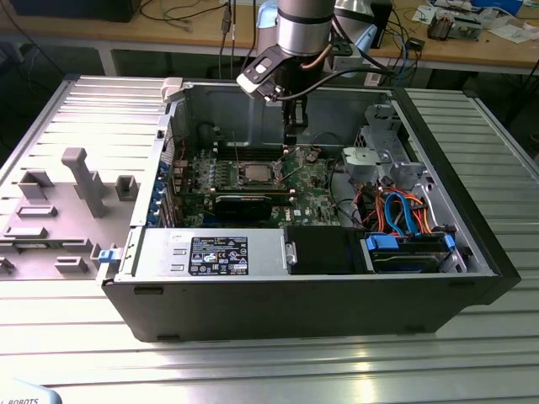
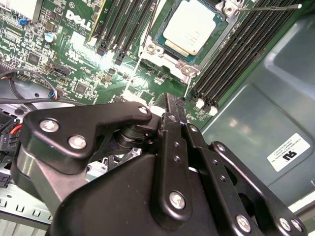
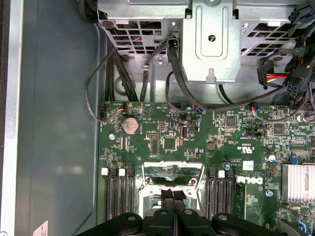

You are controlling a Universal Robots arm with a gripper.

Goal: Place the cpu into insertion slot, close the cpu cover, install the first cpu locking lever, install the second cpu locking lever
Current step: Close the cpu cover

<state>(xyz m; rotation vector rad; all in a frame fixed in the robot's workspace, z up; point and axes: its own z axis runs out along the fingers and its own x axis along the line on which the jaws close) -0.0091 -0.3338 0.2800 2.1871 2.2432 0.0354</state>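
The cpu (image 2: 189,27), a silver-grey square, lies in the insertion slot (image 2: 153,47) on the green motherboard, with the silver cpu cover (image 2: 170,59) standing open beside it. A thin locking lever (image 2: 268,7) sticks out sideways past the slot's corner. From the exterior view, the cpu (image 1: 255,173) sits mid-board and my gripper (image 1: 294,135) hangs above the board, a little to the exterior view's right of it. My gripper (image 3: 172,195) is shut with nothing between its fingers. In the first wrist view its tips cover the middle of the insertion slot (image 3: 172,172).
The board lies inside an open black computer case (image 1: 472,252). Memory slots (image 3: 118,194) flank the socket. A metal drive cage (image 3: 209,44) with loose cables (image 3: 177,83) rises at one end. A black card (image 1: 242,204) and power supply (image 1: 215,252) lie towards the case's front.
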